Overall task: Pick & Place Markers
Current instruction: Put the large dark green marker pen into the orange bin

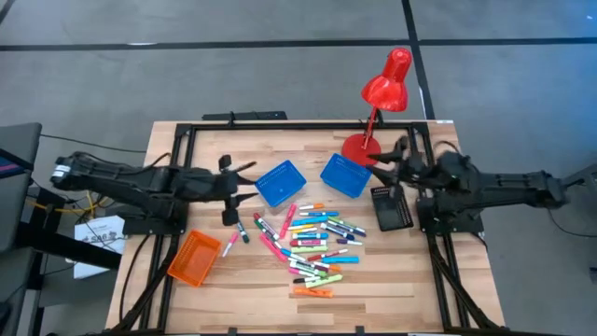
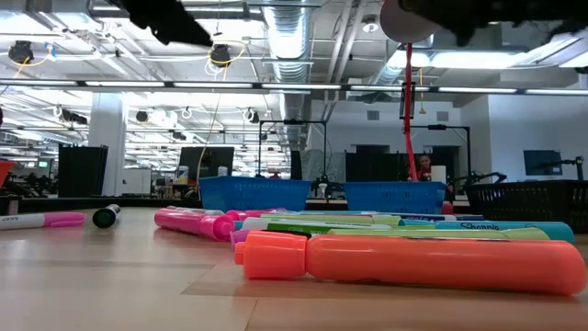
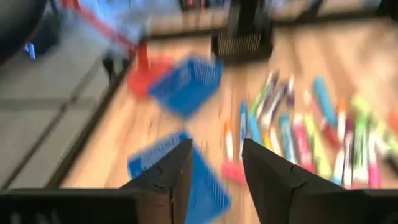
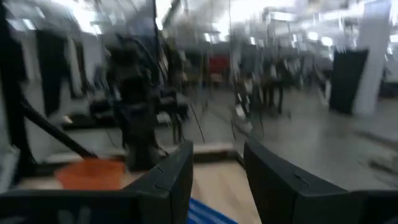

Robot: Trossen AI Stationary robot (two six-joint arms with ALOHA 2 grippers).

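Short bright markers [image 1: 315, 245] lie scattered (pink, green, blue, orange) beside the empty, parted left hand [image 1: 237, 177].

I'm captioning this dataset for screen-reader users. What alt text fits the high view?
A pile of colourful markers lies mid-table, below two blue trays, with an orange tray at lower left and a black tray plus red lamp at right. The left claw hangs near the pile's left edge; the right claw waits beside the lamp base.

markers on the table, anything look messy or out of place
The markers lie loose in a heap mid-table, none in the blue trays or orange tray. Two strays sit apart, left of the heap.
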